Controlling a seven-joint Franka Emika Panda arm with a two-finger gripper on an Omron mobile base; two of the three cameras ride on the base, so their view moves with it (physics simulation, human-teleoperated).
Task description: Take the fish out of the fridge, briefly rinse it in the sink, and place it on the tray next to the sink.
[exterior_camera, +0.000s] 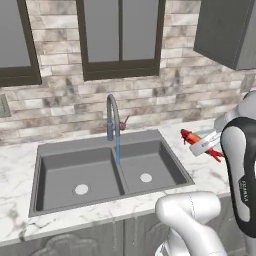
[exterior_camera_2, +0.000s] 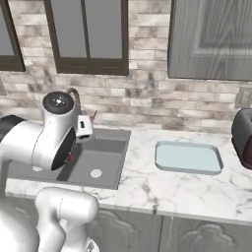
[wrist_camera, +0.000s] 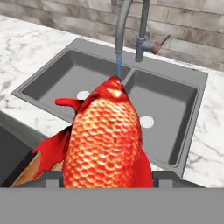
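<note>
The fingers (exterior_camera: 200, 145) hold the fish (exterior_camera: 192, 137) up by the sink (exterior_camera: 107, 172), beside its right edge. Water runs from the faucet (exterior_camera: 112, 117). The rinse looks not done, I think. The tray (exterior_camera_2: 187, 157) waits.

White arm raised and bent, gripper (exterior_camera: 202, 145) level, jaws closed on the fish (exterior_camera: 199, 142)
</note>
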